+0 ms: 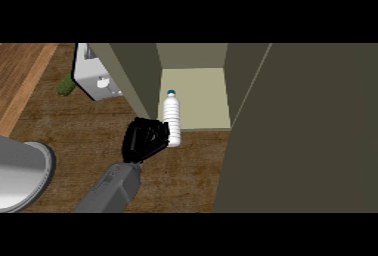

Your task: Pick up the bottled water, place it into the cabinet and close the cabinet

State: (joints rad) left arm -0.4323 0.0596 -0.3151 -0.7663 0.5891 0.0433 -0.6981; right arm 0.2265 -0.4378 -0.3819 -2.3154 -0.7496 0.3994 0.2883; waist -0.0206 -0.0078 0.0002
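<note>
At the cabinet (201,90) mouth, we see the bottle (172,111), cap away from us, with the left robot hand (148,140) against its lower half. We judge it light, stiff and slippery, best held mid-body.

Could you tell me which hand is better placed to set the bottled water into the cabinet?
Left. The left hand is against the bottled water at the open front of the cabinet; the right hand is not in view.
</note>
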